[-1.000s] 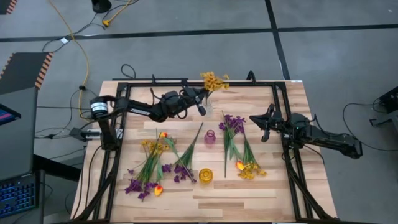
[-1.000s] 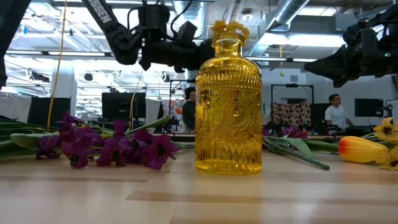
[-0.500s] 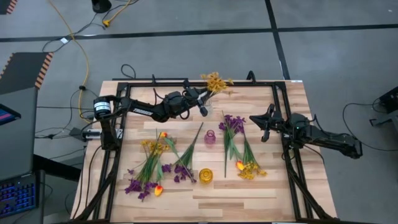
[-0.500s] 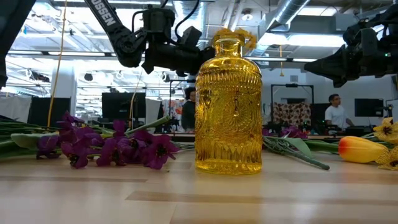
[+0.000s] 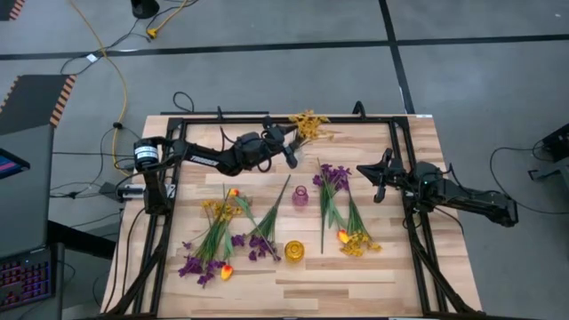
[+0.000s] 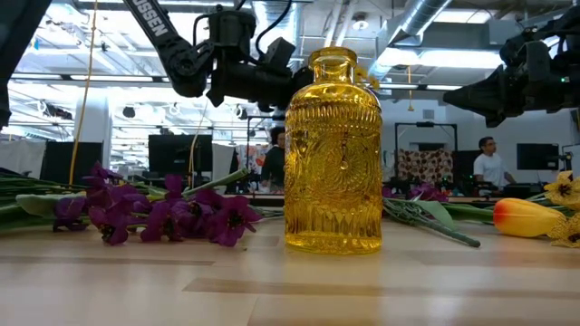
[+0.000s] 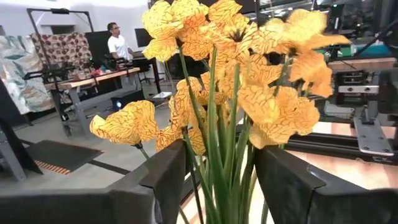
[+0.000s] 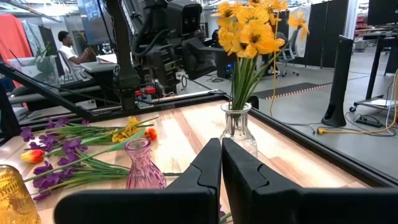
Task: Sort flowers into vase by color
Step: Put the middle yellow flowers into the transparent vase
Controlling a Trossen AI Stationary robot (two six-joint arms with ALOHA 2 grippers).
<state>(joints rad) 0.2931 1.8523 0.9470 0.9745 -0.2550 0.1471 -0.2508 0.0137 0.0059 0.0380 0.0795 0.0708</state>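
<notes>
Progress, judged: early.

- Yellow bunch (image 8: 252, 37) in clear vase (image 8: 239, 127) at far edge.
- Left gripper (image 5: 286, 142) beside it, jaws parted, stems (image 7: 217, 168) between, apparently released.
- Right gripper (image 5: 370, 178) clenched, empty, idle at right.
- Purple vase (image 5: 300, 196), yellow vase (image 5: 293, 252) empty.
- Remaining flowers (image 5: 218, 236) loose on table (image 5: 373, 276).
- Clear vase plain only in right wrist view; overhead shows it faintly below blooms.

Vases: three in all.
Clear glass vase (image 8: 239, 127): one, with a bunch of small yellow blooms (image 5: 308, 124).
Purple vase (image 5: 300, 196): one.
Yellow vase (image 5: 293, 252): one.
Loose flower heaps on table: two, left heap (image 5: 220, 236) and right heap (image 5: 342, 209), each mixing purple, yellow and tulip stems; stems per heap cannot be counted.
Tulips (image 5: 226, 271): at least three visible.
Robot arms: two.
People in background: at least two.
</notes>
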